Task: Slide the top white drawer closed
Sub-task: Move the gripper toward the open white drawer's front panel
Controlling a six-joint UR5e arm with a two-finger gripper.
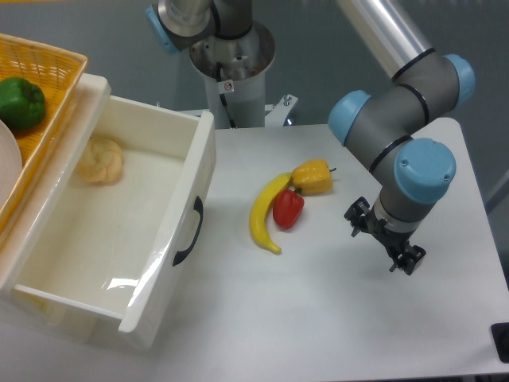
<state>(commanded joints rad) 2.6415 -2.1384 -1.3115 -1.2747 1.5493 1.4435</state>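
Note:
The top white drawer (119,231) is pulled far out at the left, a deep glossy cream-white box. Its front panel faces right and carries a curved black handle (188,231). A pale bread roll (100,161) lies inside near the back. My gripper (386,237) hangs at the right of the table, well to the right of the drawer front and touching nothing. It points down under the blue-and-grey wrist, so its fingers are mostly hidden and I cannot tell their spacing.
A banana (265,213), a red pepper (288,208) and a yellow pepper (312,177) lie on the table between the drawer front and the gripper. A yellow basket (48,68) with a green pepper (20,103) sits on top of the cabinet. The robot base (232,64) stands behind.

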